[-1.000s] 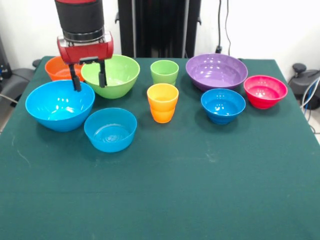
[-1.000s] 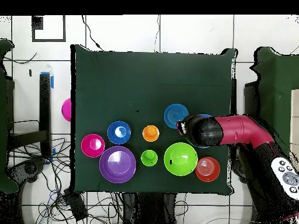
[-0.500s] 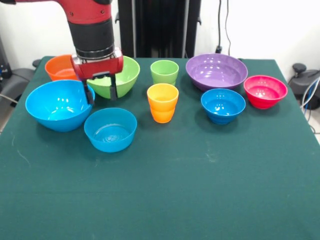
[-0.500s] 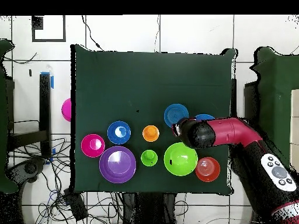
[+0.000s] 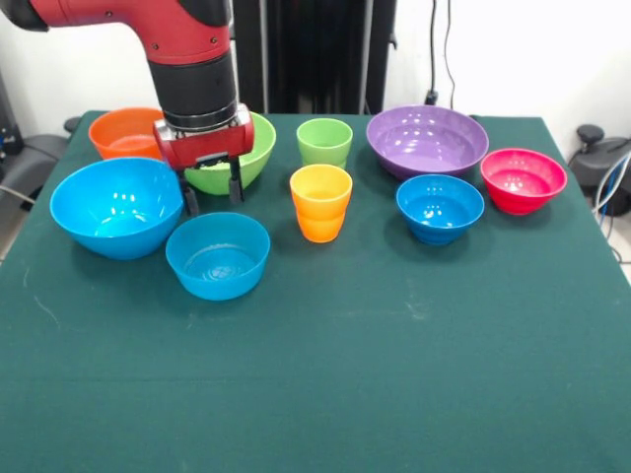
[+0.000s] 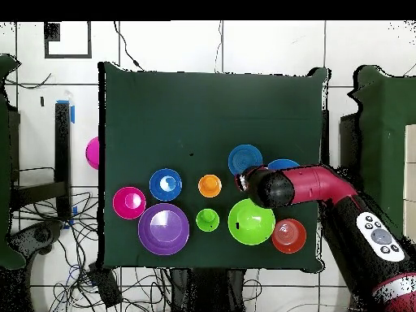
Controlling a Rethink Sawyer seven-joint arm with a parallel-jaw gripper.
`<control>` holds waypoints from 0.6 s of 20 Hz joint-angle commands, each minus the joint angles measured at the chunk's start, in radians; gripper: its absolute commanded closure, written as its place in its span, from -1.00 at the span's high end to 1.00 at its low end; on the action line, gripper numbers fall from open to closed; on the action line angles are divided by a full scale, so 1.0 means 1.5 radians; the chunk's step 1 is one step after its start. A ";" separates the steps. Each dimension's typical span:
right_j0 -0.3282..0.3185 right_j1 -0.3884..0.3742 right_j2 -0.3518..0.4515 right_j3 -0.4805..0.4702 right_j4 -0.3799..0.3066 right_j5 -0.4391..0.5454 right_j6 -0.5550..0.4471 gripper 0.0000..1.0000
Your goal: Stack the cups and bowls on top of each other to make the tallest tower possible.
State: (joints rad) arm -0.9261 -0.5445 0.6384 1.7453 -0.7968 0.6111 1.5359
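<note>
1. I am holding the gripper (image 5: 209, 191) above the table (image 5: 394, 345), between the large blue bowl (image 5: 116, 207) and the lime green bowl (image 5: 246, 148), just behind the near small blue bowl (image 5: 218, 255). Its jaws are standing apart with nothing between them.
2. I am judging this a descent toward the near small blue bowl or the large blue bowl's rim (which of the two I cannot tell).
3. No tower is standing yet: every piece is sitting apart on the cloth. The orange-yellow cup (image 5: 320, 202) and green cup (image 5: 324, 142) are resting beside the lime green bowl; the purple bowl (image 5: 427, 140), second small blue bowl (image 5: 440, 208) and pink-red bowl (image 5: 524, 179) are lying beyond the cups; the orange bowl (image 5: 123, 132) is sitting behind the large blue bowl.
4. The front view is showing the finger gap and height. The overhead view is hiding both under the arm (image 6: 301, 185), which is also covering most of the large blue bowl.
</note>
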 commanded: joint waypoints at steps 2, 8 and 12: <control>0.023 -0.004 0.001 0.029 -0.053 -0.020 -0.078 1.00; 0.023 -0.058 0.015 0.044 -0.024 0.015 -0.087 1.00; 0.017 -0.064 0.014 0.046 -0.019 0.020 -0.088 1.00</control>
State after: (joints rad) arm -0.9260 -0.6081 0.6384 1.7475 -0.7970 0.6111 1.5359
